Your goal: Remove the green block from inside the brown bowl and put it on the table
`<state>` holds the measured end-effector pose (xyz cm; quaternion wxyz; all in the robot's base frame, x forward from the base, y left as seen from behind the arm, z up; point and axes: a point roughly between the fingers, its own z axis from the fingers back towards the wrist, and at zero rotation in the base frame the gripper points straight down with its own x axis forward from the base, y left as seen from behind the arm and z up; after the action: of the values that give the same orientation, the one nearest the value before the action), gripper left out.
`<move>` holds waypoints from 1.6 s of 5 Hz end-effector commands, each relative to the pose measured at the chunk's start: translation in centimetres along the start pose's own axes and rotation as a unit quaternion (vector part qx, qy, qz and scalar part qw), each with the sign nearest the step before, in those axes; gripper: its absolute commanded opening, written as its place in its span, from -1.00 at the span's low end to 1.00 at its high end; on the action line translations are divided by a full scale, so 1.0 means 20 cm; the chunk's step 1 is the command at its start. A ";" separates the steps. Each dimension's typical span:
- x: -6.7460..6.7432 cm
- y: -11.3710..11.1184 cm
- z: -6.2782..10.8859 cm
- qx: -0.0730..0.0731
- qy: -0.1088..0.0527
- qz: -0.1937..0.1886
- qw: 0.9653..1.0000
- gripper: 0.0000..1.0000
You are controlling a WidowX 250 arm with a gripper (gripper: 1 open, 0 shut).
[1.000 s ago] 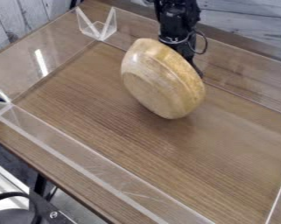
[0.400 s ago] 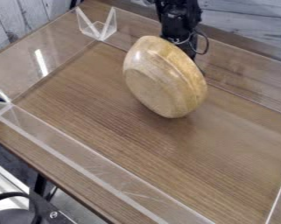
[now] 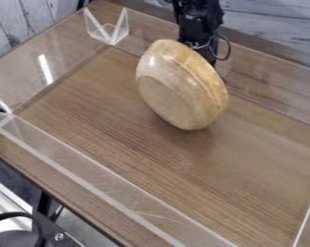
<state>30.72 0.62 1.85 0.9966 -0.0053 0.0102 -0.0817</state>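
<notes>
You see the bowl (image 3: 181, 84) tipped on its side, smooth, stiff and probably slippery, so hold its thick rim; whether the gripper (image 3: 196, 42) behind it is apart or clamped, you cannot tell.

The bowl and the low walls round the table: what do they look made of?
The brown bowl, tipped up on its side with its rounded outside toward the camera, looks like light tan wood with a smooth, faintly glossy finish; grain lines run across it. The low walls look like clear acrylic or similar plastic: see-through, with bright edge glints. The table shows a brown wood-grain surface, possibly laminate.
</notes>
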 end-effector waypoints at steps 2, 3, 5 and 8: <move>-0.03 -0.02 -0.07 -0.002 0.036 -0.005 0.999 -1.00; -0.03 -0.02 -0.07 -0.001 0.040 -0.006 0.999 -1.00; -0.04 -0.02 -0.06 0.002 0.046 -0.006 0.999 -1.00; -0.04 -0.02 -0.06 0.005 0.055 -0.006 0.998 -1.00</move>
<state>30.63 0.55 1.88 0.9959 0.0035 0.0373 -0.0824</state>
